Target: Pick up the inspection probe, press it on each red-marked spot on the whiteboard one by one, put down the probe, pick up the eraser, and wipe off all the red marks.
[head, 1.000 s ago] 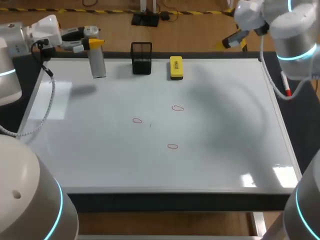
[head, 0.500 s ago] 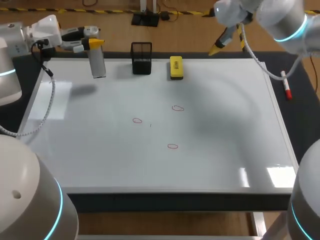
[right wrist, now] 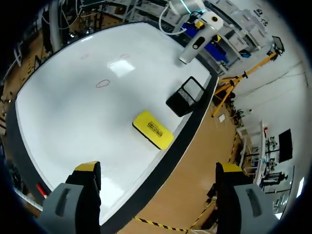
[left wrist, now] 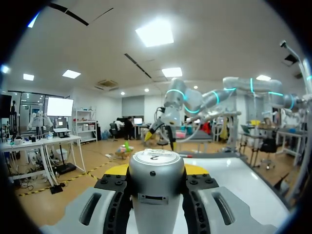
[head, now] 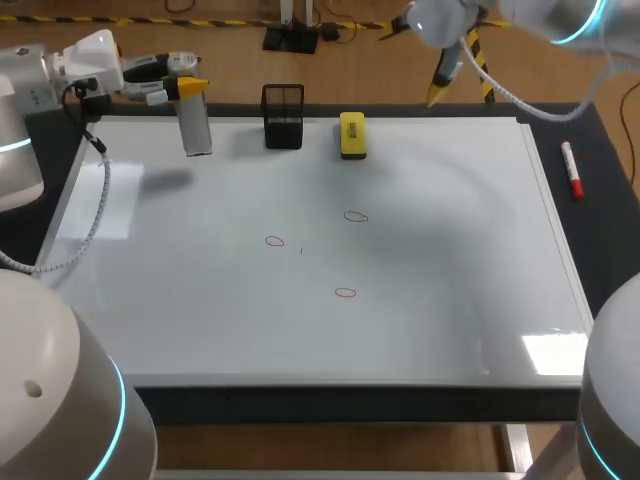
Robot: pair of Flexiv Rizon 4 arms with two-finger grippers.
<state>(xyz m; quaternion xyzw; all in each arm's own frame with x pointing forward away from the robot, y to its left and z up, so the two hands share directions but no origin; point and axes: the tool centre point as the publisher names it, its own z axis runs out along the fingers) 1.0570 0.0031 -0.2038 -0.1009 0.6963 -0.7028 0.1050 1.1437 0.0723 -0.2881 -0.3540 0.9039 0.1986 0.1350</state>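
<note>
Silver inspection probe [head: 197, 125] sits pinched in the left gripper [left wrist: 156, 171]; the right gripper [right wrist: 158, 168] hangs spread wide near the yellow eraser [right wrist: 152, 128].

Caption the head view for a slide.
Left gripper holds the probe at the whiteboard's far edge; three red marks unwiped.

The silver inspection probe [head: 197, 125] hangs upright in my left gripper [head: 188, 90] above the whiteboard's [head: 200, 300] far-left edge. The yellow eraser [head: 352, 134] lies flat at its far edge. 3 red marks [head: 345, 292] sit mid-board.
</note>
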